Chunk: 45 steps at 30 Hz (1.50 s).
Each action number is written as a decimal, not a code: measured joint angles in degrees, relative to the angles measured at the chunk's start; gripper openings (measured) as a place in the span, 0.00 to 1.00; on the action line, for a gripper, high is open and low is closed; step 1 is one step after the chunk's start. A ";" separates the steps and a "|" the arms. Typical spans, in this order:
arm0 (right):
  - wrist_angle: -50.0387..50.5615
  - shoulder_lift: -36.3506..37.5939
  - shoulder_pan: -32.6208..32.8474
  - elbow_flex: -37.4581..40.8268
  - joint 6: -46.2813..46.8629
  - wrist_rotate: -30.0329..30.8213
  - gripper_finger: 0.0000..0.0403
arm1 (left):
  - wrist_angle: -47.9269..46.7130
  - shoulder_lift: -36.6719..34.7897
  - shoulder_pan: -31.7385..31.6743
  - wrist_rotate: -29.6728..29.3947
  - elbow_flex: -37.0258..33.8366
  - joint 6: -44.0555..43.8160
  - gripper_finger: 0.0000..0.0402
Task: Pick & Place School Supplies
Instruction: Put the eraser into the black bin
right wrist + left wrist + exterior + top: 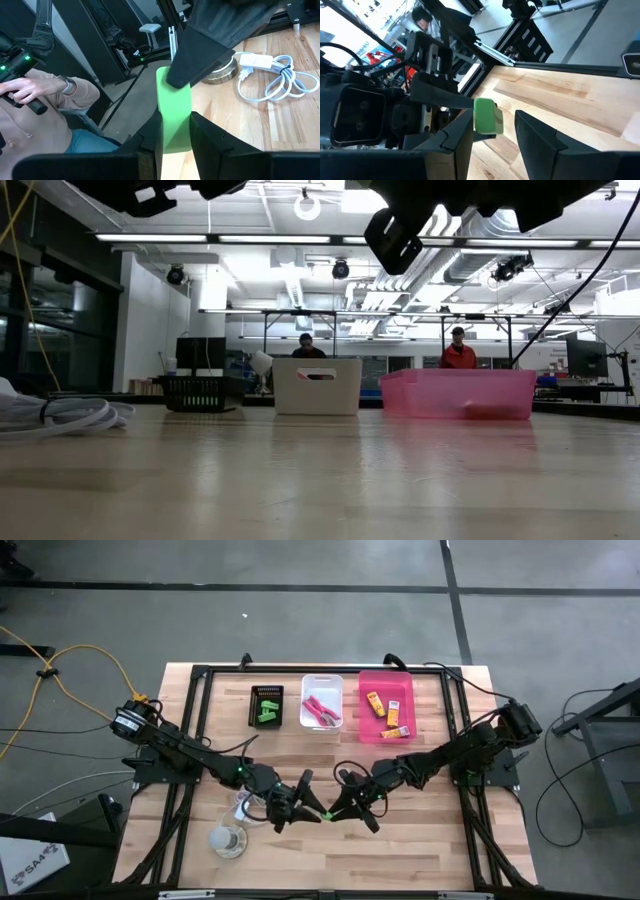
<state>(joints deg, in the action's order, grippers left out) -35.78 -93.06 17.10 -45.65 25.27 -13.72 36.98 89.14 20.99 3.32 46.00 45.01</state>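
A small bright green piece (326,816) hangs in the air between my two grippers, over the table's middle near part. My right gripper (176,131) is shut on it. My left gripper (495,137) faces it from the table's left and is open, with a finger on either side of the piece's (487,116) free end. Other green pieces (265,712) lie in a black tray. Pink-handled scissors (320,710) lie in a white bin, and yellow-orange packets (385,712) lie in a pink bin. My right gripper pinches the green piece's near end (175,137) between its two fingers, coming about level from the table's right. The piece is lifted clear, and its far end (167,82) sticks out past the fingertips. My left gripper has one finger (205,57) close against that far end; whether it touches, I cannot tell.
The black tray (252,692), white bin (306,682) and pink bin (364,678) stand in a row at the far edge. A coiled white cord (245,805) and a pale round disc (228,839) lie under the left arm. In the right wrist view a person's hand (30,92) shows beyond the table.
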 joint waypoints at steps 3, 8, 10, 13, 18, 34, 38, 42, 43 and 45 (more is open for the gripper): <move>-0.25 0.00 0.00 0.00 -0.02 0.00 0.18 | 1.54 0.00 0.00 -0.01 0.00 -0.88 0.35; -0.75 0.00 0.00 0.00 -0.01 0.02 0.18 | 2.37 -0.02 -0.46 0.02 0.00 -2.00 0.33; -0.97 0.00 0.00 0.00 -0.02 0.03 0.18 | 2.31 -0.02 -0.66 0.05 0.00 -2.69 0.31; -0.97 0.00 0.00 0.00 -0.02 0.04 0.18 | 2.31 -0.02 -0.70 0.03 0.00 -3.47 0.27; -0.97 0.00 0.00 0.00 -0.02 0.21 0.18 | 2.29 -0.03 -0.67 0.19 0.00 -3.45 0.23; -2.22 0.00 -0.02 0.00 -0.04 0.24 0.18 | 2.31 -0.04 -0.68 0.14 0.00 -3.45 0.23; -2.22 0.00 -0.02 0.00 -0.05 0.24 0.18 | 2.31 -0.03 -0.68 0.12 0.00 -3.45 0.22; -2.22 0.00 -0.02 0.00 -0.06 0.24 0.18 | 2.28 -0.03 -0.68 0.13 0.00 -3.45 0.17; -2.22 0.00 -0.02 0.00 -0.06 0.22 0.18 | 2.25 -0.03 -0.68 0.14 0.00 -3.45 0.15; -2.22 0.00 -0.02 0.00 -0.08 0.22 0.18 | 2.24 -0.02 -0.66 0.11 0.00 -3.45 0.12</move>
<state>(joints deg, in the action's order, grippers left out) -38.00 -93.06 17.08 -45.65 25.19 -13.50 39.22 89.12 20.34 3.44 46.00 41.56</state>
